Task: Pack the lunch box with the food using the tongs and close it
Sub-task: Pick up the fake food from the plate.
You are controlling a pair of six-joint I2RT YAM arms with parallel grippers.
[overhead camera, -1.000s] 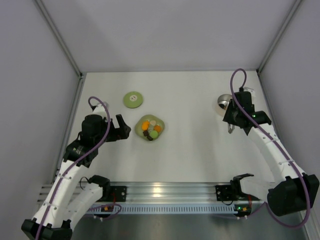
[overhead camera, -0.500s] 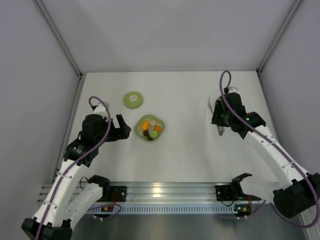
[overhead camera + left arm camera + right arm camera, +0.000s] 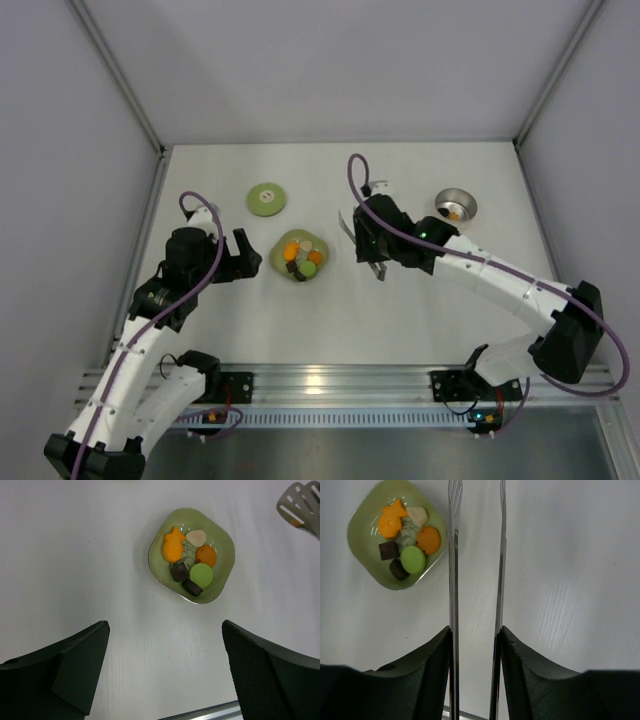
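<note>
Left gripper (image 3: 246, 253): near left of the table (image 3: 400, 320), just left of the plate; jaws spread as wide as they go, holding nothing.

Plate (image 3: 322, 245): light green, squarish, flat on the table left of centre, between the two grippers.

Food (image 3: 190, 562): six small pieces crowded on the plate. There is an orange fish (image 3: 173, 545), a white piece (image 3: 195, 537), an orange round (image 3: 205, 556), a green round (image 3: 201, 574) and two dark brown pieces (image 3: 179, 571), the second (image 3: 192, 586) at the near rim.

Right gripper (image 3: 476, 630): reaches across to mid-table, just right of the plate; its fingers (image 3: 432, 660) are pressed in on the outsides of the tongs' two arms.

Tongs (image 3: 453, 570): held in the right gripper, the two slim arms parallel with a gap between them. The tips point far-left and end beside the plate's far right corner. I cannot tell how high above the table they are.

Lunch box (image 3: 441, 198): far right, open, standing upright well apart from the plate; an orange piece (image 3: 455, 212) lies inside.

Lid (image 3: 266, 198): far left, flat on the table beyond the plate, green with a white centre mark, well apart from the lunch box.
</note>
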